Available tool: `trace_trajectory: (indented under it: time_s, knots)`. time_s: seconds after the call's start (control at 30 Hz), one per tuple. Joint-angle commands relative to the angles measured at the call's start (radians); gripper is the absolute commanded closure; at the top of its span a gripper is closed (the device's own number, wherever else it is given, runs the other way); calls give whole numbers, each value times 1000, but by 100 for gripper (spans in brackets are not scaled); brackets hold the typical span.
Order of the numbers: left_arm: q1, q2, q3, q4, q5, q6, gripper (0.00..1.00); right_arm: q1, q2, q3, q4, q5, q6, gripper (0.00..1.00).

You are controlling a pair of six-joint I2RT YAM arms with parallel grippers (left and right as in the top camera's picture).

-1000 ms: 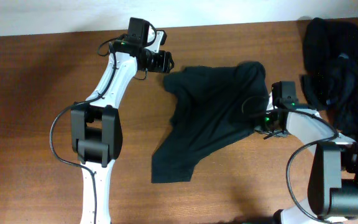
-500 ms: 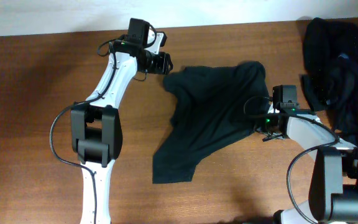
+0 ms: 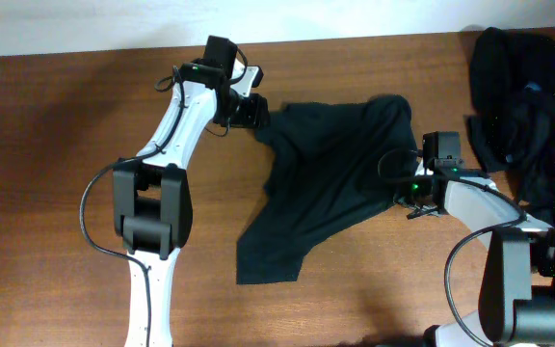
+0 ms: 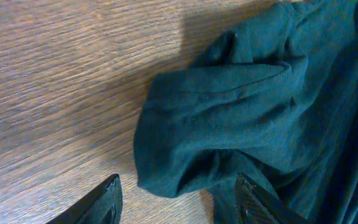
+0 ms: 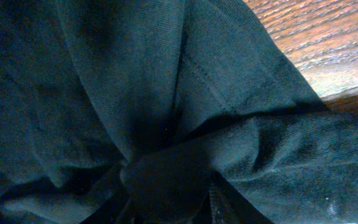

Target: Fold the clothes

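Over the upper-left edge of the T-shirt (image 3: pixel 326 183), left claw (image 4: pixel 176 194) hangs spread.

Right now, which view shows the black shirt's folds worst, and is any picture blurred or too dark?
Overhead: the worst; sharp and evenly lit, yet the T-shirt and the clothes pile read as flat black shapes. Left wrist: sharp, with clear folds and a soft shadow on the table. Right wrist: cloth nearly fills the frame and its lower centre sinks into darkness.
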Motion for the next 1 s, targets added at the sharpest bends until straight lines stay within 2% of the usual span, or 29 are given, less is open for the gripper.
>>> trace_trajectory:
  time_s: [0.0,0.3,0.37,0.4,0.43,0.63,0.8,0.97]
  knots:
    - [-17,51,18,6,17,35,42,0,67,-67,-21,-38,20,62]
    - [-21,89,18,59,-31,34,44,0,67,-67,-21,-40,20,62]
    - [-21,89,18,69,-32,34,63,0,67,-66,-21,-40,20,62]
    - [-22,89,18,74,-32,34,78,0,67,-67,-21,-40,20,62]
    - [-21,89,18,79,-35,34,84,0,67,-66,-21,-40,20,62]
    - [-2,89,19,97,-106,34,98,0,67,-66,-24,-40,20,62]
    - [33,89,19,98,-225,34,99,0,67,-66,-25,-39,20,62]
    - [69,89,19,127,-230,34,100,0,67,-67,-25,-36,20,62]
